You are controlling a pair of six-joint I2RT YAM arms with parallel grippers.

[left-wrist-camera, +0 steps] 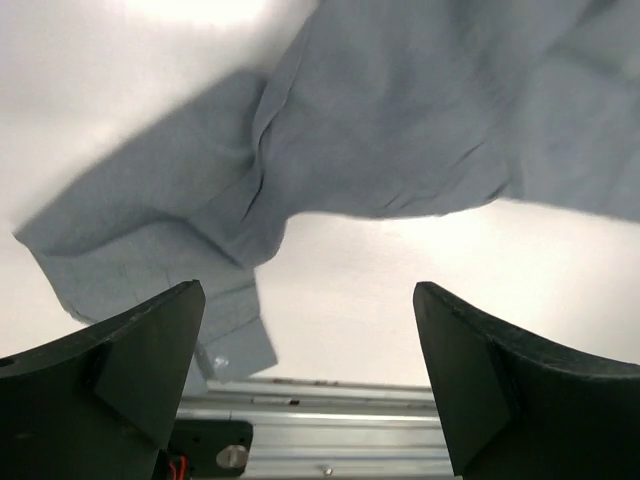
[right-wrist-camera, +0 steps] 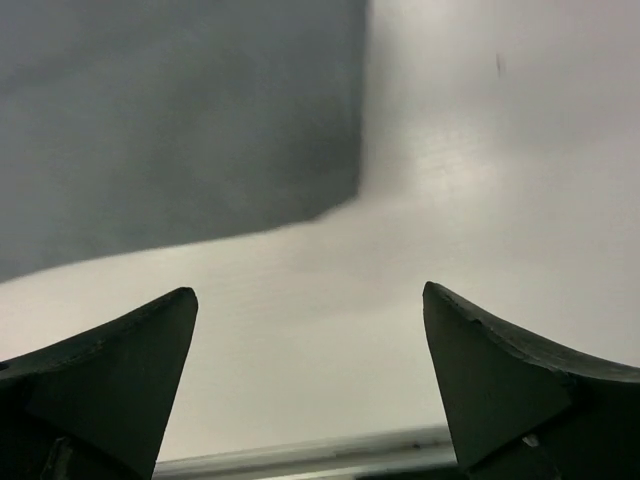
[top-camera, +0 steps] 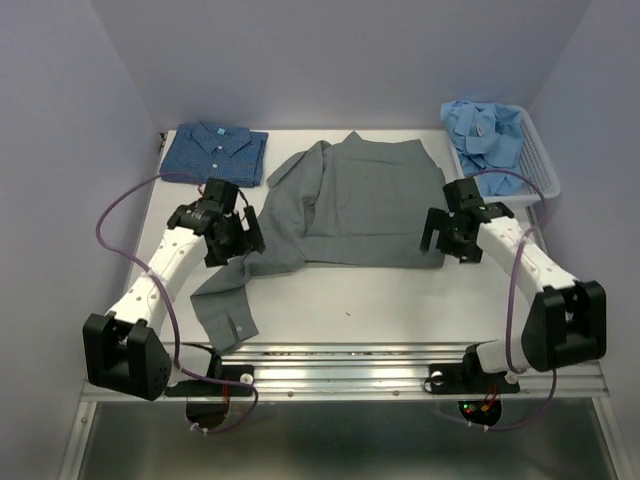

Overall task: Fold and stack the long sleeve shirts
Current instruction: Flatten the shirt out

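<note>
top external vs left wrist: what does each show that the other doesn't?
Top external only: the folded dark blue shirt at far left, the light blue shirts in the white basket at far right, both arms, the right gripper, and the grey shirt with its body and collar.
Left wrist only: the inner finger faces of the left gripper, spread with nothing between them.
Both: the grey shirt's sleeve and buttoned cuff, the white table, and the metal front rail.
</note>
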